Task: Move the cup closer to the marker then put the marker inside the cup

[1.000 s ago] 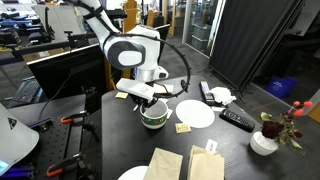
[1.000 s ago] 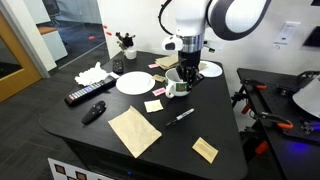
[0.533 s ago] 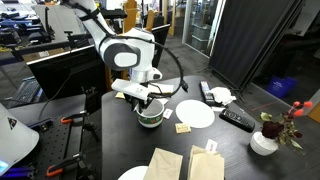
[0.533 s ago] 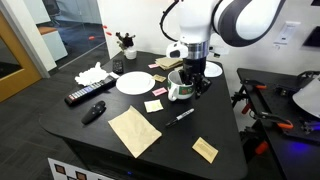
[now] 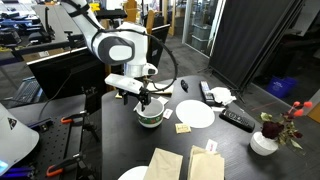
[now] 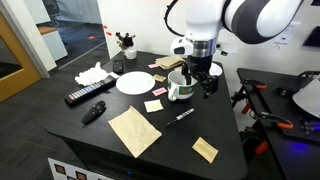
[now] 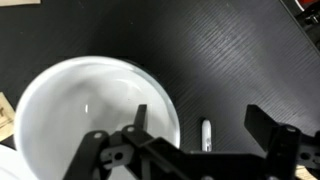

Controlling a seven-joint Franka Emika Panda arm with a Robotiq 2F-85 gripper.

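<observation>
Hand: the black two-fingered hand (image 7: pixel 200 128) hung spread open and gripped nothing, one finger over the cup's inside and the other outside its rim.
Cup: the wide white bowl-like cup with a green patterned band (image 6: pixel 179 89) stood upright on the black worktop (image 6: pixel 100 135).
Marker: the slim dark marker (image 6: pixel 180 116) lay flat on the worktop, near the cup but apart from it.

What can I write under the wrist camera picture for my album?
Open gripper hovering above the rim of the empty white cup on a black table.
</observation>
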